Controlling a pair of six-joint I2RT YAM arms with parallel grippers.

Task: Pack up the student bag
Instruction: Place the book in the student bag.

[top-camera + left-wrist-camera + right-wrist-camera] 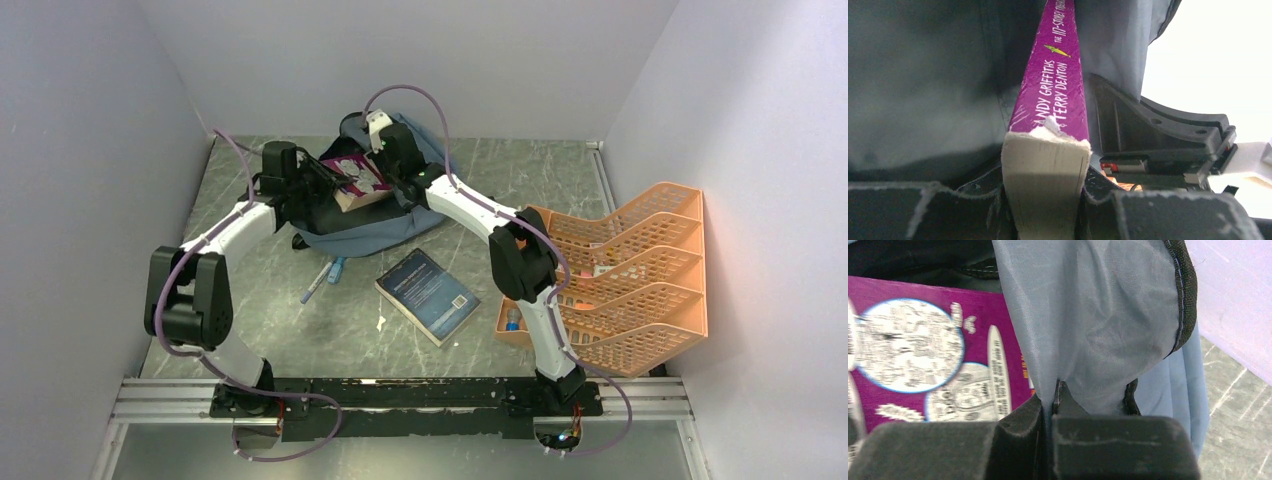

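The slate blue-grey student bag [368, 226] lies at the back middle of the table with its mouth open. My left gripper [322, 180] is shut on a thick purple paperback [354, 180], whose far end sits in the bag's mouth. In the left wrist view the book's page edge [1045, 185] is clamped between both pads and its purple spine [1055, 85] runs into the bag's lining [923, 85]. My right gripper [397, 170] is shut on the bag's rim fabric [1088, 325], holding it up beside the book cover [923, 355].
A dark blue book [428, 294] lies flat in the middle. Pens [325, 277] lie just in front of the bag. An orange mesh tray organiser [630, 275] stands at the right, close to my right arm. Grey walls close in on both sides.
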